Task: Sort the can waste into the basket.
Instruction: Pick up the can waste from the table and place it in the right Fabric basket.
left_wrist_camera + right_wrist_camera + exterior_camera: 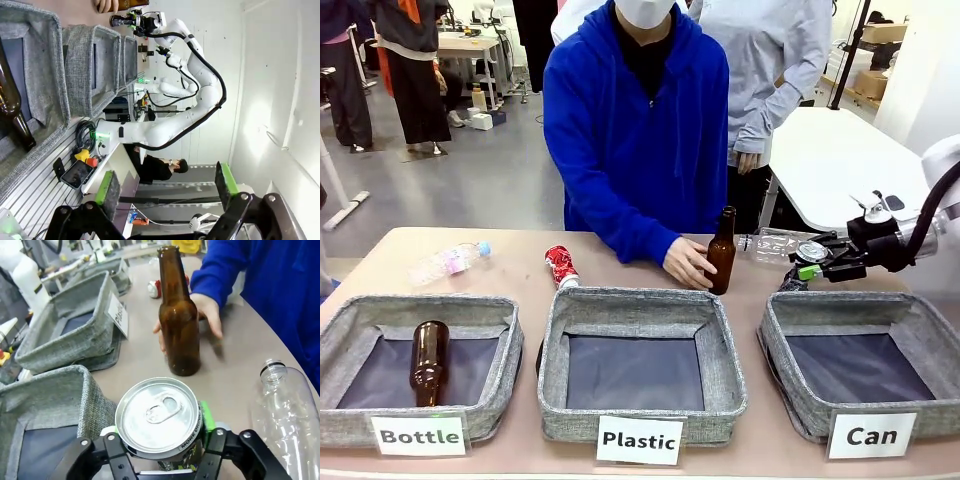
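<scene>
Your right gripper (808, 266) is open around a silver-topped drink can (159, 416) with black-and-green print, one green pad on each side and the pull-tab end facing the wrist camera. The can stands on the table by the far left corner of the grey woven-fabric basket (790, 372) carded "Can", close to its rim and not inside it. Just beyond the can a brown glass bottle (722, 255) stands upright, with the person's hand (688, 265) resting against it. A clear plastic bottle (285, 405) lies on its side beside your gripper. A crushed red can (560, 267) lies behind the grey basket carded "Plastic" (556, 350). Your left gripper (167, 187) is released, its jaws wide apart with nothing between them, off to the side of the baskets.
</scene>
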Motion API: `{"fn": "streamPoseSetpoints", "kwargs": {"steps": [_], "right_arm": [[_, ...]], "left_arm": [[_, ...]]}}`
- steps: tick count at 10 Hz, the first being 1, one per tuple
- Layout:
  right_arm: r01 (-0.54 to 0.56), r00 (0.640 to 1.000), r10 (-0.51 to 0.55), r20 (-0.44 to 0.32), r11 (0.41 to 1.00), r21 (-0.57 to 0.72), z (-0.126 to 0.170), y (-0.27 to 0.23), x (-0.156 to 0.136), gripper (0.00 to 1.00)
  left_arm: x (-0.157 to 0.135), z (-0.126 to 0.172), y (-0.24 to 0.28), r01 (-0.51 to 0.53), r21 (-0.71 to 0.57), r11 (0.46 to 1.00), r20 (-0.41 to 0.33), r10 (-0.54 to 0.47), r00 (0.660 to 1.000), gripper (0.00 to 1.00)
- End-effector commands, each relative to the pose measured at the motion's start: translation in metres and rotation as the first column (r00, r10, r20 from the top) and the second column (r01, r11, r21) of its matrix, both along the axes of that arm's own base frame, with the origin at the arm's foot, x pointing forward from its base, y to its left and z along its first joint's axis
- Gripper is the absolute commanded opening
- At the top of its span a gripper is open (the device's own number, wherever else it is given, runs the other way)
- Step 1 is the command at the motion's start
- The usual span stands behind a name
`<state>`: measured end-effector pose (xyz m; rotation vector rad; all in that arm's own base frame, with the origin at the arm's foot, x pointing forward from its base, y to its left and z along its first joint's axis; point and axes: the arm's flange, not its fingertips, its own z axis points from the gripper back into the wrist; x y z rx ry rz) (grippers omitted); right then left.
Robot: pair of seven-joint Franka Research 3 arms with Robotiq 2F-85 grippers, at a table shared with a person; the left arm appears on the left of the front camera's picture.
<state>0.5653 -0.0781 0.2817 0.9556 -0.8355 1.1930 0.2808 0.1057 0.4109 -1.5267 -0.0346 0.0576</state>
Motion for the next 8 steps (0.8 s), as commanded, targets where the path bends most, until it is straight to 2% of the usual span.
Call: {"fn": "streamPoseSetpoints", "kwargs": {"steps": [1,2,3,4,5,7,8], "right_arm": [[-0.021,1.000,0.020,-0.008,1.000,-0.004,0.001,-0.002,0.002,0.00],[-0.020,1.000,0.020,-0.008,1.000,-0.006,0.002,-0.003,0.002,0.15],[-0.019,1.000,0.019,-0.010,1.000,-0.005,0.003,-0.004,0.002,0.05],[-0.019,1.000,0.019,-0.004,1.000,-0.004,0.006,-0.004,0.002,0.00],[-0.022,1.000,0.022,0.005,1.000,0.010,0.012,-0.004,0.001,0.00],[-0.032,0.997,0.031,0.065,0.999,0.024,0.048,-0.007,-0.009,0.00],[-0.044,0.994,0.040,0.104,0.998,0.037,0.081,-0.013,-0.022,0.00]], "left_arm": [[-0.001,0.005,-0.001,-0.006,-0.022,1.000,-0.009,0.005,1.000,1.00],[-0.001,0.005,-0.001,-0.006,-0.022,1.000,-0.009,0.005,1.000,1.00],[-0.001,0.005,-0.001,-0.006,-0.022,1.000,-0.009,0.005,1.000,1.00],[-0.001,0.005,-0.001,-0.006,-0.022,1.000,-0.009,0.005,1.000,1.00],[-0.001,0.005,-0.001,-0.006,-0.022,1.000,-0.009,0.005,1.000,1.00],[-0.001,0.005,-0.001,-0.006,-0.022,1.000,-0.009,0.005,1.000,1.00],[-0.001,0.005,-0.001,-0.006,-0.022,1.000,-0.009,0.005,1.000,1.00]]}}
